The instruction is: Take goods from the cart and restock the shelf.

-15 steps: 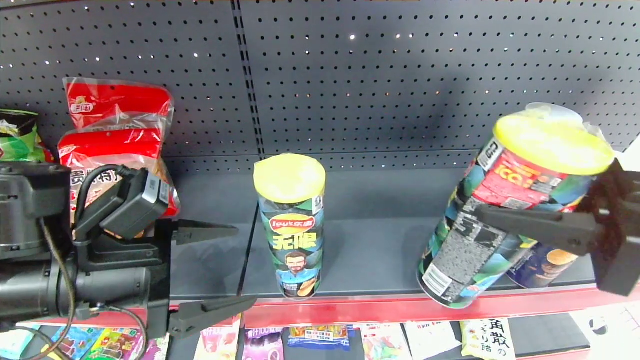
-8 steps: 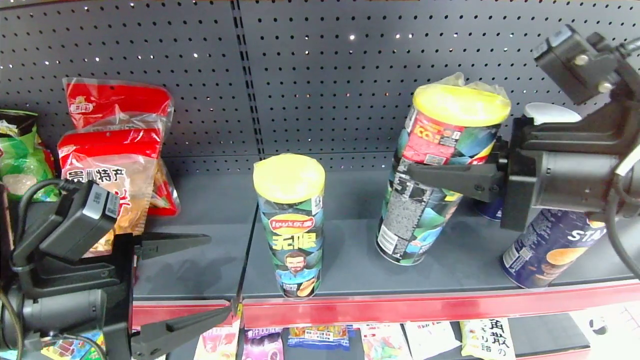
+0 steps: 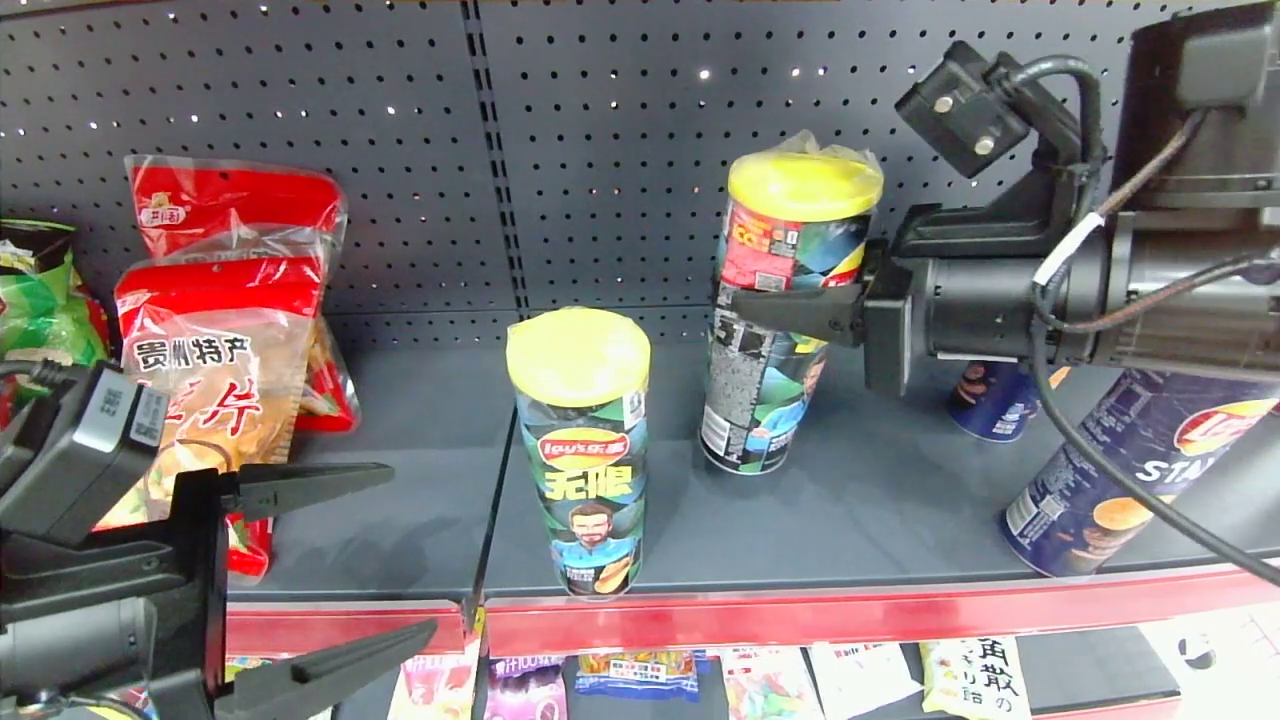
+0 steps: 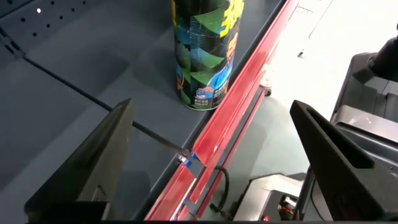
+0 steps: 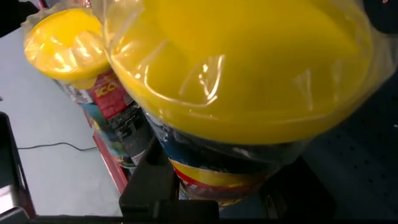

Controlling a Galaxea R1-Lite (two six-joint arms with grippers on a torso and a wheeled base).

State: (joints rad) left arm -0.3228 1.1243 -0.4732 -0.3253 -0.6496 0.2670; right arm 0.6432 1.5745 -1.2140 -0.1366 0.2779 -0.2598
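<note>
Takes as landmark the yellow-lidded chip can (image 3: 585,450), upright at the red front lip (image 3: 800,615) of the shelf (image 3: 880,510); confirms the same can (image 4: 205,50) in the left wrist view, base just beside that lip.

Finds the right gripper (image 3: 745,290) behind and to the right of the landmark can, clamped on a second chip can (image 3: 750,410) just under its yellow lid (image 3: 805,185); notes one finger (image 3: 800,310) across the can's front and clear wrap bunched over the lid; rates the second chip can slightly tilted, near the landmark yet apart from it, deeper on the shelf; cannot tell base contact with the shelf deck; sees that lid (image 5: 249,81) close up in the right wrist view.

Finds the left gripper (image 3: 413,548) left of the landmark can, jaws spread wide, holding nothing; repeats the finding for the left gripper (image 4: 210,106) in its own wrist view.

Records two blue chip cans well to the right of the landmark; one (image 3: 1070,520) leaning near the lip, one (image 3: 985,405) further back, partly hidden by the right arm. Records red snack bags (image 3: 230,290) and a green bag (image 3: 40,300) well to the left, against the perforated back panel (image 3: 650,150); lists packets (image 3: 640,675) below the lip.
</note>
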